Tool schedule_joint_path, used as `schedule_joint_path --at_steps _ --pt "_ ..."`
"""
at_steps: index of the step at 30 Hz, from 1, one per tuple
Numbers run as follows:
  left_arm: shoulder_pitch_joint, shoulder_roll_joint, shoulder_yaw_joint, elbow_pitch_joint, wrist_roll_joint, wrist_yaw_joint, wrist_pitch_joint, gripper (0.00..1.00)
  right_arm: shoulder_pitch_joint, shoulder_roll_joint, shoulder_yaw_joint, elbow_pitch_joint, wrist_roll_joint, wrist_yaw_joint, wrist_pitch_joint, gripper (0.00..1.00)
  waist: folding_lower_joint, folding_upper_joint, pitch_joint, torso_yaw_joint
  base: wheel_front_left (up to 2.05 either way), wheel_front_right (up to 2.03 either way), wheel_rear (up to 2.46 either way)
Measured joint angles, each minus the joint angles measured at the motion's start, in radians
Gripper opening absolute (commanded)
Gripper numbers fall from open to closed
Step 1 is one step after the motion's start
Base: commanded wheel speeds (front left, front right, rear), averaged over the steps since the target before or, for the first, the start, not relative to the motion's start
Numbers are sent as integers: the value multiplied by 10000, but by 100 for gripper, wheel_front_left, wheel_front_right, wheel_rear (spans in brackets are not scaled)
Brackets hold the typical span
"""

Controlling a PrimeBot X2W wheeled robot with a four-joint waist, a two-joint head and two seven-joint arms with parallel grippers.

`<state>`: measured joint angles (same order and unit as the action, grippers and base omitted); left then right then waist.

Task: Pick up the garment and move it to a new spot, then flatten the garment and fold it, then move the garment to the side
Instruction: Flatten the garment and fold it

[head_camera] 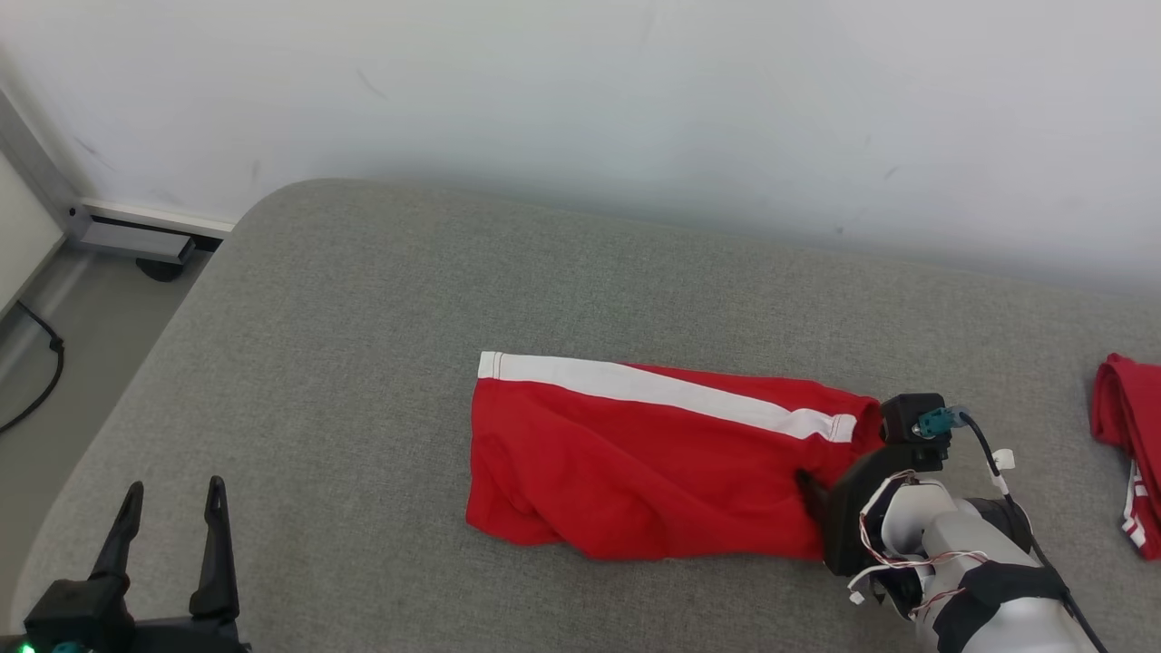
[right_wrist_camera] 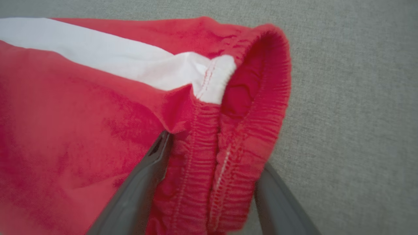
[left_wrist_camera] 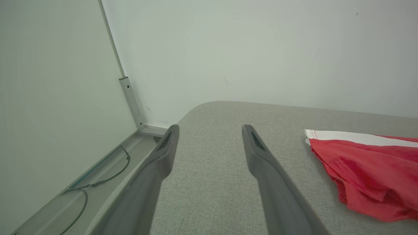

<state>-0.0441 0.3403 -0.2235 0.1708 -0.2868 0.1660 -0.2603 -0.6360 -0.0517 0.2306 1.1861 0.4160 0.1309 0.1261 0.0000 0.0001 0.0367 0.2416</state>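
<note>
Red shorts [head_camera: 653, 462] with a white side stripe lie spread on the grey padded surface [head_camera: 363, 299], waistband to the right. My right gripper [head_camera: 827, 476] is down at that waistband. In the right wrist view its fingers [right_wrist_camera: 143, 182] stand apart, open, with the gathered elastic band [right_wrist_camera: 202, 176] between them; the left fingertip slips under a fold and the right one sits behind the band's edge. My left gripper [head_camera: 175, 494] rests open at the lower left, well clear of the shorts [left_wrist_camera: 365, 166], with nothing between its fingers [left_wrist_camera: 261, 156].
A second red garment [head_camera: 1129, 444] lies bunched at the right edge of the surface. The white wall [head_camera: 580, 91] runs along the back. Left of the rounded corner the floor drops away, with a black cable [head_camera: 41, 372] and a metal rail [head_camera: 136, 236].
</note>
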Motion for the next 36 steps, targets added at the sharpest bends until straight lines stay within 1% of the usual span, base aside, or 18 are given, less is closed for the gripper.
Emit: schedule_joint_path --at_steps 1,6,9,13,14,17,20,21,22,26,30,36 --pt "-9 -2 6 25 -19 -4 0 100 3 2 109 -36 105 0 -44 0 0 0 1 12 0 0 0" --pt "-4 -19 63 90 -29 0 0 100 5 35 458 -44 401 2 -305 0 0 0 -29 -27 0 0 0" --pt "25 -54 82 79 -40 8 0 100 -7 -65 556 -25 541 4 -380 0 0 0 -53 -123 0 0 0" --pt "102 -79 90 36 -42 6 0 100 -20 -623 706 -219 865 6 -372 0 0 0 -113 -304 0 0 0" --pt "102 -79 90 36 -42 6 0 100 -20 -623 706 -219 865 6 -372 0 0 0 -113 -304 0 0 0" --pt "146 -79 86 10 -46 -8 0 100 -20 -1143 880 -447 1097 4 -332 0 0 0 -153 -476 0 0 0" --pt "157 -79 119 -4 -82 -69 -2 100 8 -1505 1114 -769 1379 4 -128 0 0 0 -186 -660 0 0 0" --pt "161 -84 144 -25 -94 -82 -2 100 72 -1622 1233 -1099 1720 4 81 0 0 -1 -205 -779 0 0 0" --pt "161 -84 144 -25 -94 -82 -2 100 72 -1622 1233 -1099 1720 4 81 0 0 -1 -205 -779 0 0 0" --pt "172 -151 165 -52 -111 -90 -2 100 256 -1862 1513 -2011 2700 4 746 0 0 0 -226 -986 0 0 0" --pt "197 -169 199 -96 -109 -92 -2 100 443 -2180 1808 -3298 3883 4 1432 0 0 0 -234 -1115 0 0 0" --pt "214 -163 343 -109 -69 -92 -2 100 842 -2479 2157 -5032 5459 0 2353 0 0 0 -301 -1082 0 0 0"
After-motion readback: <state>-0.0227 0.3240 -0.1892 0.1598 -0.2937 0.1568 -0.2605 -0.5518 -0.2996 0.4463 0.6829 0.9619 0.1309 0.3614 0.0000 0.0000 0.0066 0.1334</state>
